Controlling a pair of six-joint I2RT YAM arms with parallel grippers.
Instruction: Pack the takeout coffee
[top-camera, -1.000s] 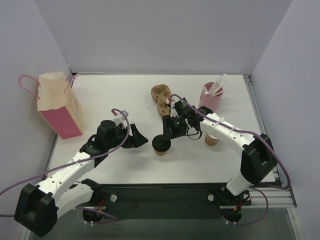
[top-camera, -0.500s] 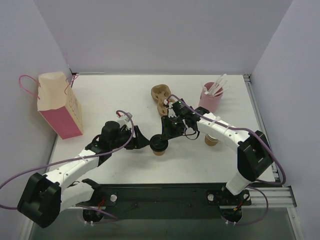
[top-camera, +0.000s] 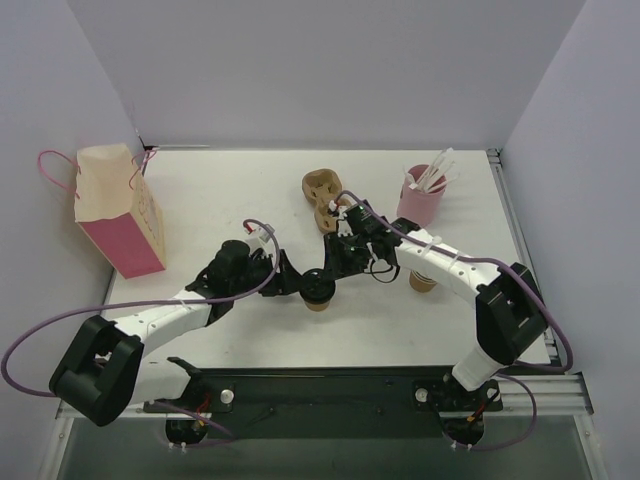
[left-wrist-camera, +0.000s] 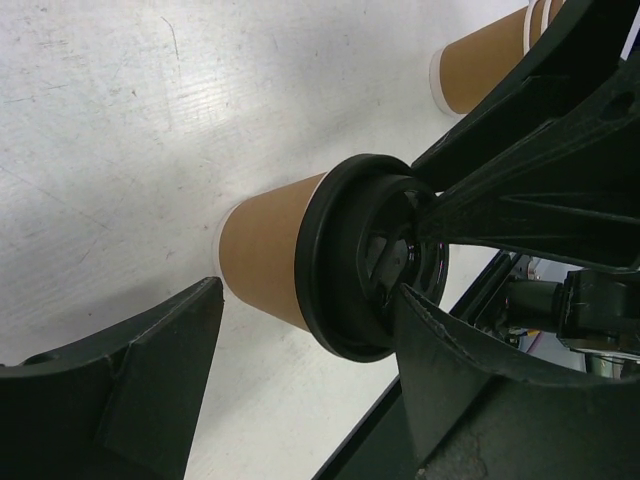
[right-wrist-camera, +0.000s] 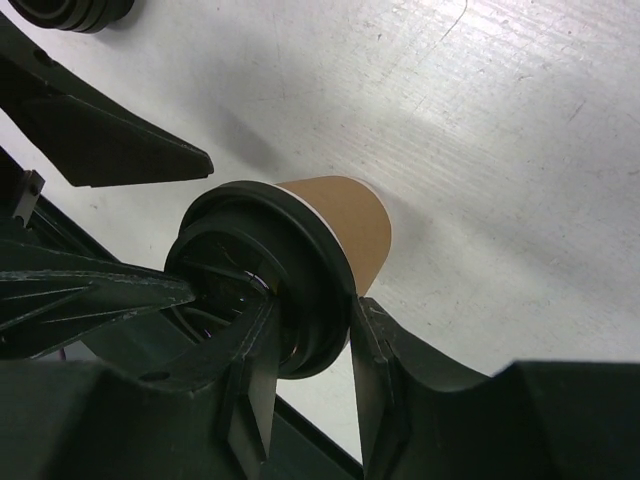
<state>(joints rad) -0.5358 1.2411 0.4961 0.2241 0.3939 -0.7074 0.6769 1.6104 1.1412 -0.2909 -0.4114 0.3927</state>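
Takeout coffee cup (top-camera: 320, 292), kraft brown under a black lid (left-wrist-camera: 345, 265), upright on the worktop (top-camera: 220, 190) low in the centre of the top view

Left gripper (left-wrist-camera: 305, 300) slightly further right in that view than a second ago: then just short of the cup, half a second ago near it, now with jaws apart on either side of the brown wall. Lower left and lower right of the left wrist view filled by its two fingers, neither clearly touching paper. Right gripper (right-wrist-camera: 312, 315) barely shifted over the same second, jaws clamped on the rim of the lid, one finger inside the recess and one outside. Cup in the same spot throughout

Reads as the start of a two-arm step: probably a brace on the cup body for seating the lid, or a handover toward the paper bag (top-camera: 115, 210) at the left edge of the frame. Nothing packed yet. Cup well apart from the bag; pulp tray (top-camera: 320, 195) up centre, holes bare. Spare cups (top-camera: 423, 281) right of centre, unlidded, just below the pink cup (top-camera: 420, 203) with white sticks

No brand, label or lettering legible anywhere: cup wall plain, lid markings too dark to read, bag faces pink and cream with no print discernible
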